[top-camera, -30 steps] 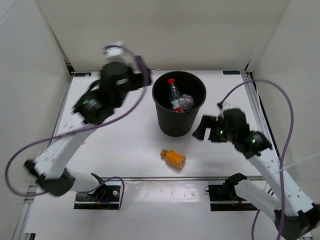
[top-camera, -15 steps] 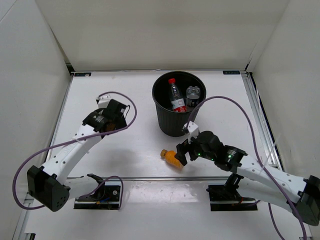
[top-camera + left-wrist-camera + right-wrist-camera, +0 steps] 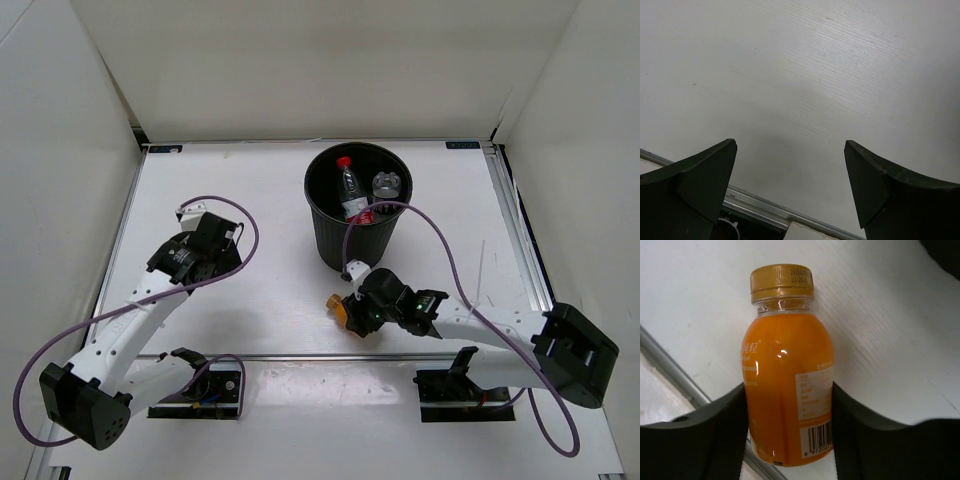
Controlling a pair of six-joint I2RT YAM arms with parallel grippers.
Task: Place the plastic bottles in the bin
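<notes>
A white desk (image 3: pixel 260 300) is lying beneath both hands, and its fine grain is showing directly under the left hand (image 3: pixel 789 145). A silver metal rail (image 3: pixel 765 211) is running along the desk's edge just behind that hand, and it is also passing close below the right hand (image 3: pixel 788 390). A darker side track (image 3: pixel 520 235) is stretching away well outboard of the right hand. Plain white walls (image 3: pixel 320 70) are standing far beyond both hands, closing in three sides. A small dark tag (image 3: pixel 165 149), possibly a sticker, is sitting well ahead of the left hand, with another (image 3: pixel 462 145) well ahead of the right.
</notes>
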